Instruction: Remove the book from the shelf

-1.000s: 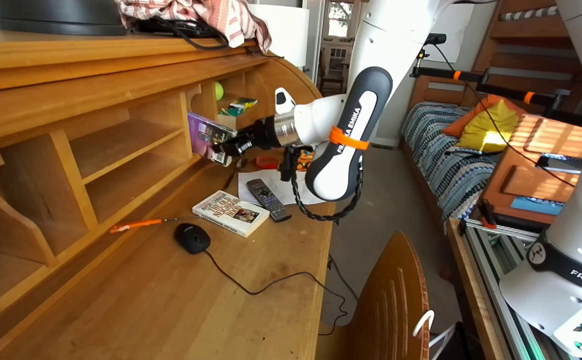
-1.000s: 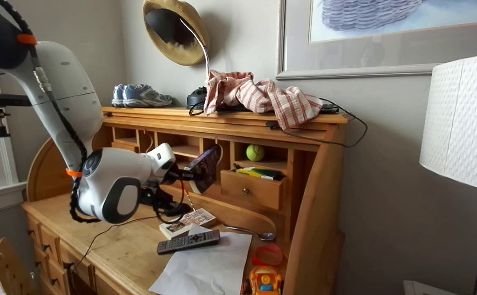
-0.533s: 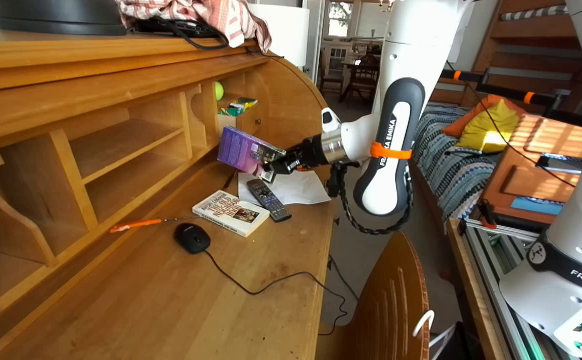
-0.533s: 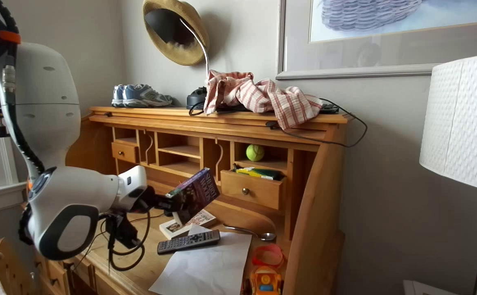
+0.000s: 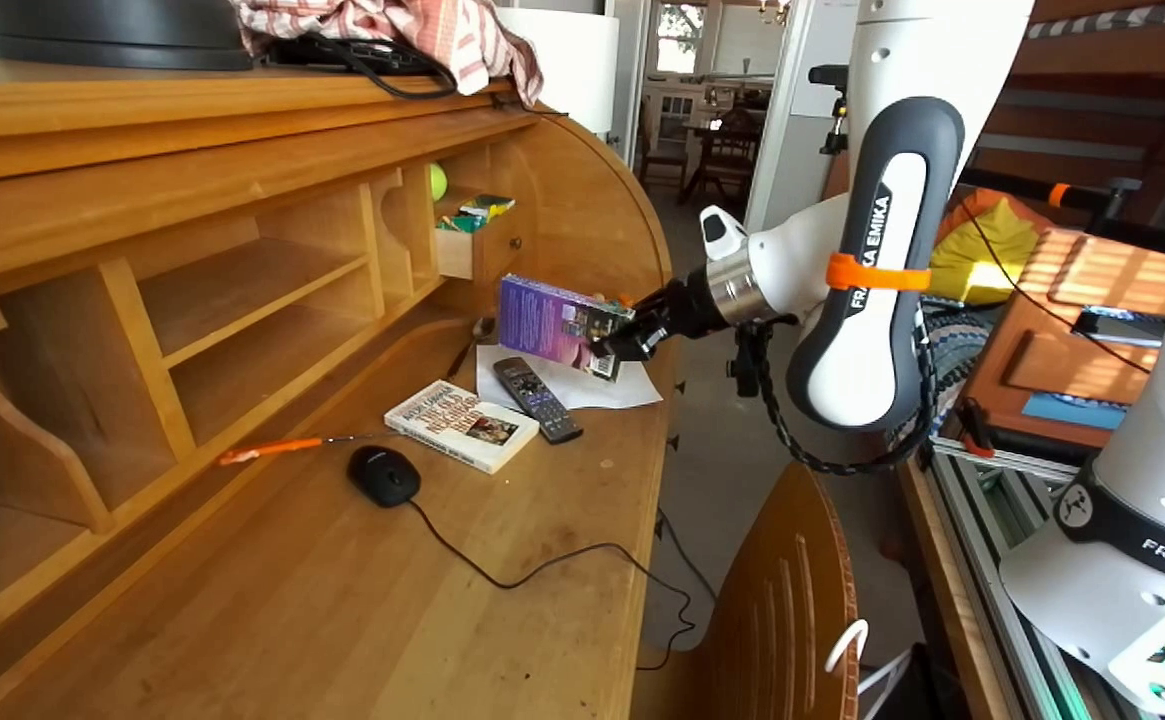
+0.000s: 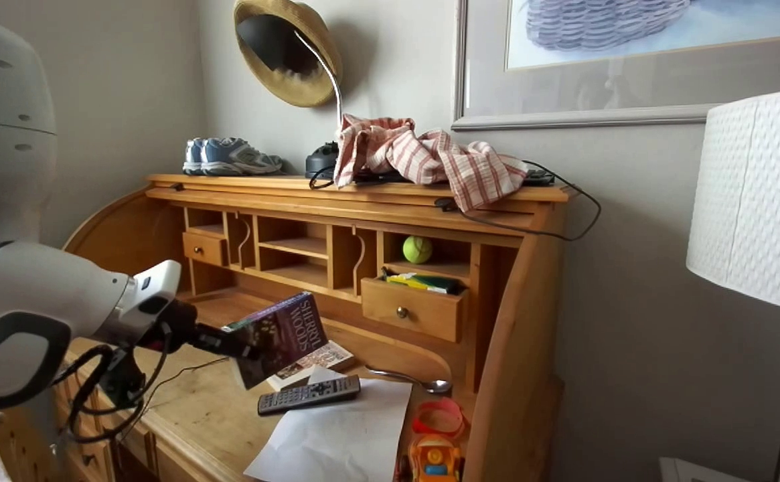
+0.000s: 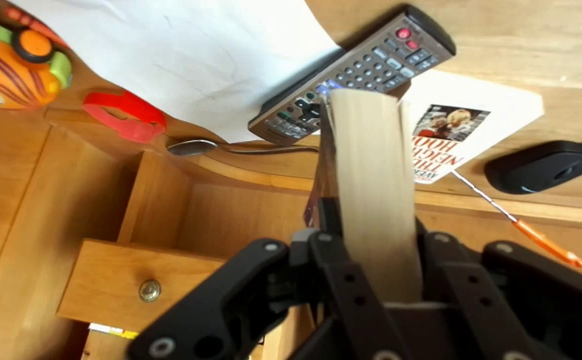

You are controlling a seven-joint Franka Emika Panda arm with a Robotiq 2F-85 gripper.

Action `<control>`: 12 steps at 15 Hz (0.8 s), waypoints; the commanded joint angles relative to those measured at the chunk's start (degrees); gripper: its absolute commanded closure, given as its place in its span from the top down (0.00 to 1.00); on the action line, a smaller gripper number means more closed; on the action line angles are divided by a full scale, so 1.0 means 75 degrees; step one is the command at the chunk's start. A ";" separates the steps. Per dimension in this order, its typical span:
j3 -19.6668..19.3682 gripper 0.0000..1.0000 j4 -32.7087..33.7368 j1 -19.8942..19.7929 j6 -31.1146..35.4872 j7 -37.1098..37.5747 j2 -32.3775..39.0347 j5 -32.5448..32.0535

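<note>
In an exterior view the purple bk [image 6: 289, 335] is hanging tilted in midair, prob. weighing little & flexing a bit, w/ slickish covers; pinching both covers squarely is looking best. Jaws are gripping its left end, parted only by its thickness, touching each cover. Bench [image 6: 212, 395] is lying below; shelf [image 6: 343, 261] is standing at far side, bk out.

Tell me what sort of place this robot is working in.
Most likely a bedroom in a home, with a desk area. An exterior view shows what looks like a bunk bed with a yellow pillow, and a wooden desk with a computer mouse on it.
</note>
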 commanded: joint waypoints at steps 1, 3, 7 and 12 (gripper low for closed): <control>-0.0758 0.07 0.0041 0.1465 -0.0961 -0.1153 -0.0923 0.2125; -0.1320 0.07 0.0217 0.2340 -0.0970 -0.1982 -0.1018 0.3390; -0.2297 0.07 0.0188 0.4068 -0.0757 -0.4021 -0.1081 0.5859; -0.2579 0.07 0.0304 0.5922 -0.0202 -0.6457 -0.0671 0.8948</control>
